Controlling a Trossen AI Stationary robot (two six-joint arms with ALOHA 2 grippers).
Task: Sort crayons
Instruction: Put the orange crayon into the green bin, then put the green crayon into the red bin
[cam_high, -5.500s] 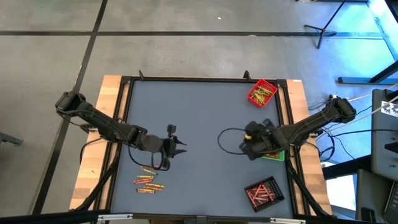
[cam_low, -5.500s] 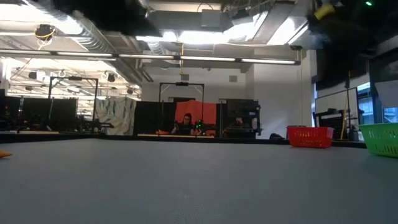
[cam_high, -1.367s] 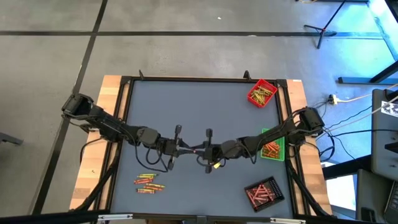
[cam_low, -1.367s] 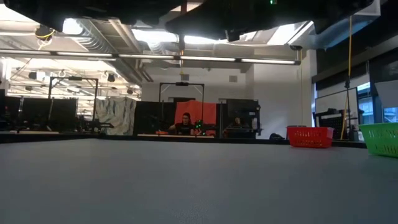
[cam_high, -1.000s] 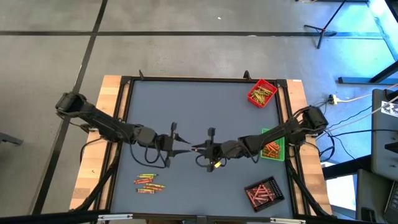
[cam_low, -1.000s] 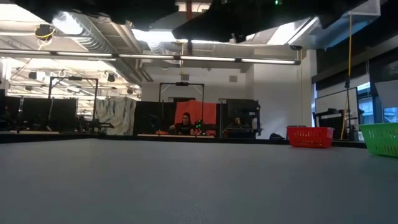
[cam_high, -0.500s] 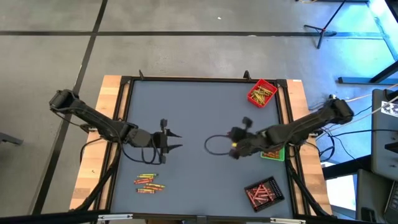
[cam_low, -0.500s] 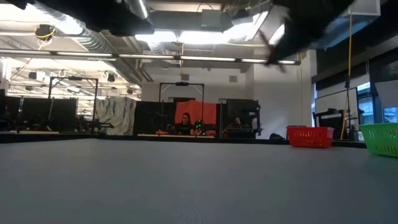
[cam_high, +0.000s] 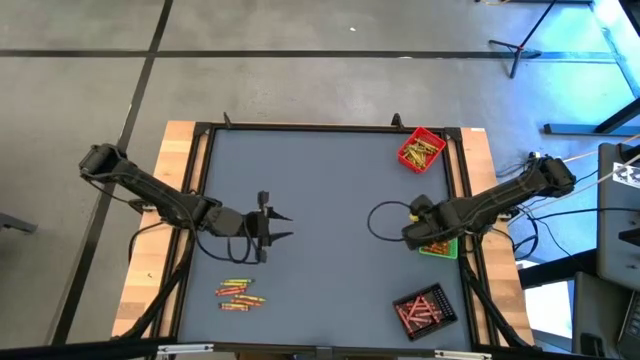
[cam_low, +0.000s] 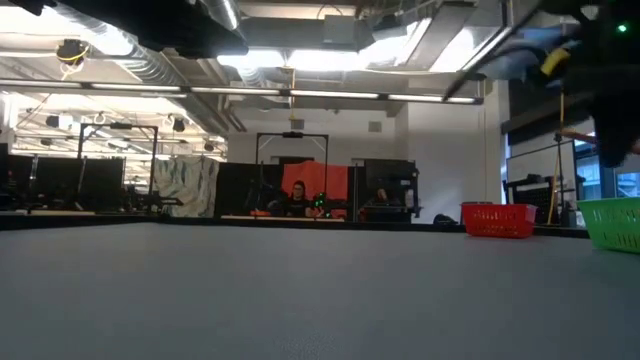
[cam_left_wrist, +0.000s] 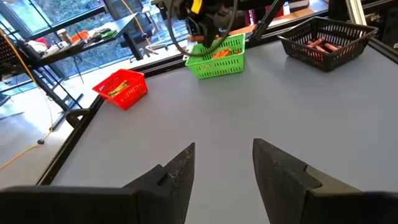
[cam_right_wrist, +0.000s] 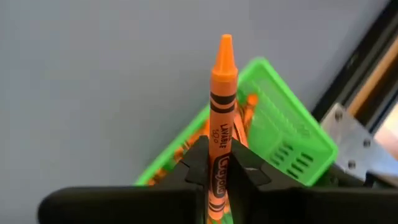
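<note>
Right gripper (cam_right_wrist: 219, 163): clenching an orange crayon (cam_right_wrist: 221, 118) near its blunt end, so the pointed tip is sticking out forward, clear of the dark fingers; it is hovering at the right side of the tabletop (cam_high: 320, 190), above the near-left edge of the green tray (cam_right_wrist: 283, 134); judged, this is the carry to a drop among like colours.

Orange crayon: a slim paper-wrapped wax stick with black printed bands and a smooth cone tip; held lengthwise, probably so it falls flat once let go.

Green tray: a square basket of slotted plastic, already holding orange sticks; the open lattice walls are keeping them from rolling out.

Left gripper (cam_high: 278, 226): released and carrying nothing, jaws partly open; it is waiting over the left-centre of the tabletop, just far of the loose crayons (cam_high: 238, 293).

Loose crayons: a small scatter lying flat at the near-left, red, orange, yellow and a few greenish; still unsorted.

Red tray (cam_high: 421, 149): at the far right corner, holding yellowish sticks.

Black tray (cam_high: 425, 309): at the near right, holding reddish sticks.

Tabletop: a matte blue-grey sheet in a dark frame; smooth, so round sticks may roll.
</note>
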